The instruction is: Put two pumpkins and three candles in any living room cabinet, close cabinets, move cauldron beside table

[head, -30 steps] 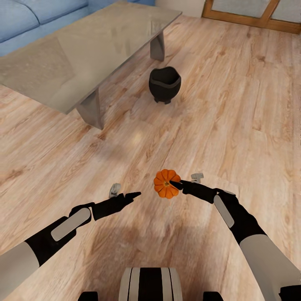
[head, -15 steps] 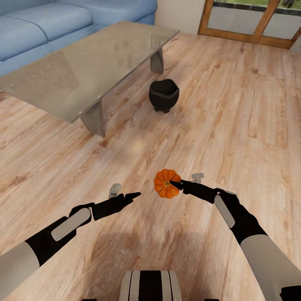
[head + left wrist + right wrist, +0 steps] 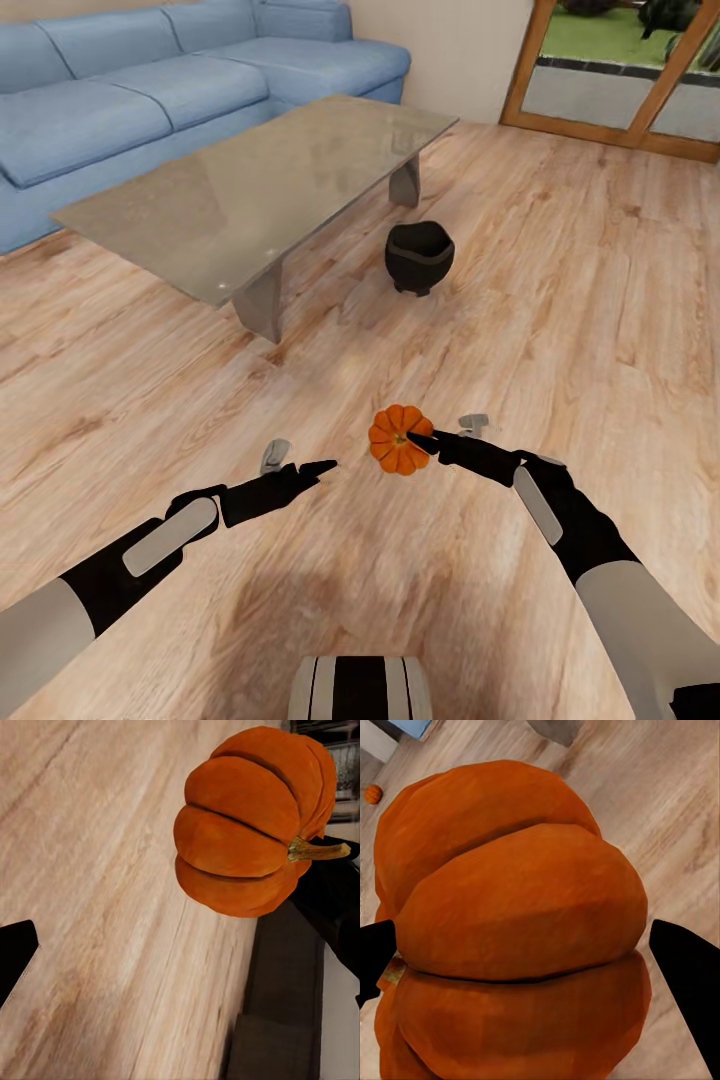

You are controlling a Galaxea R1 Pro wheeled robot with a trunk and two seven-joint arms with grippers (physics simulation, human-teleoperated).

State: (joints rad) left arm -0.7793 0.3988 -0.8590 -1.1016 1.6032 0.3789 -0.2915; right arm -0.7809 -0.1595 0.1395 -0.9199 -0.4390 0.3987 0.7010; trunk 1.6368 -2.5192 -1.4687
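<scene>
A bright orange ribbed pumpkin [image 3: 396, 442] hangs above the wooden floor, and my right gripper [image 3: 412, 440] is shut on it. In the right wrist view the pumpkin [image 3: 517, 945] sits between the two black fingertips [image 3: 690, 975]. My left gripper [image 3: 322, 466] is open and holds nothing, a short way left of the pumpkin [image 3: 247, 825]. The black cauldron [image 3: 419, 256] stands on the floor beside the glass-topped table [image 3: 250, 190], near its right leg. A second small pumpkin [image 3: 372, 793] lies far off on the floor. The candles and the cabinet are out of view.
A blue sofa [image 3: 150, 90] runs behind the table at the back left. A wood-framed glass door [image 3: 620, 80] is at the back right. Bare wooden floor [image 3: 600, 300] stretches between me and the door.
The head camera has tilted up and shifted, so the sofa and door show more. Both arms and the held pumpkin keep their places in the picture.
</scene>
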